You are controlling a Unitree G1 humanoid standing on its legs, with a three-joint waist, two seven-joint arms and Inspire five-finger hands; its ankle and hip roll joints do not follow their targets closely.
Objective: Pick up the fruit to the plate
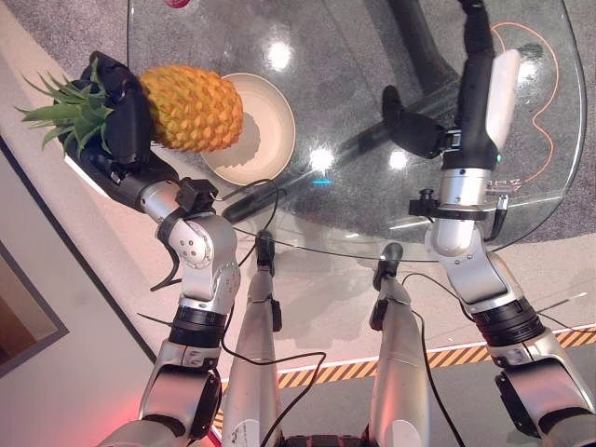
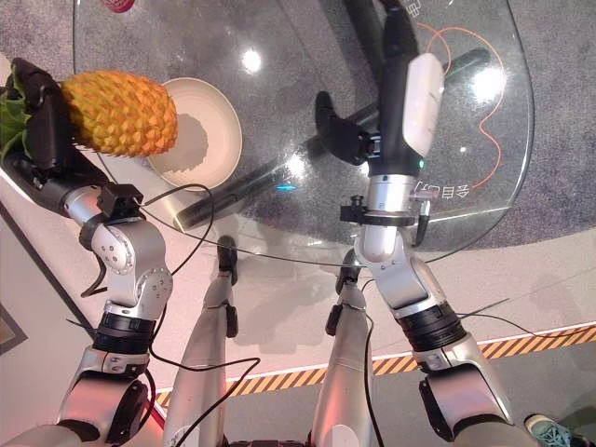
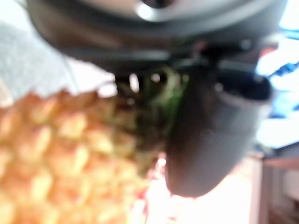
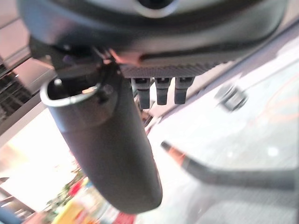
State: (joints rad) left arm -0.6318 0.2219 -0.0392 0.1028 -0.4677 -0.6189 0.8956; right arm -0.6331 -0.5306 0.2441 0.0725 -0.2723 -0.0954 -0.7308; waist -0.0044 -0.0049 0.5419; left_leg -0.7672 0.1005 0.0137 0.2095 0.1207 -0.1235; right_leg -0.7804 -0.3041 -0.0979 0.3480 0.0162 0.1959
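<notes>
The left hand [image 1: 119,116] has its fingers curled round the pineapple [image 1: 191,107], held up just left of the plate [image 1: 270,126]; setting it down remains. The right hand [image 1: 410,119] is moving, empty, fingers relaxed.

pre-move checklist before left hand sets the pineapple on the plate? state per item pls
1. Grip: left hand curled round the pineapple near its crown: ok.
2. Fruit is lifted, lying sideways, its bottom end over the plate's far-left edge, not centred: not ok yet.
3. Plate bare where it shows: ok.
4. Right hand over the glass table, apart from the plate, fingers straight: ok.
5. Red object at the far table edge, off the path: ok.
6. Grip firmness against slip: cannot tell.
</notes>
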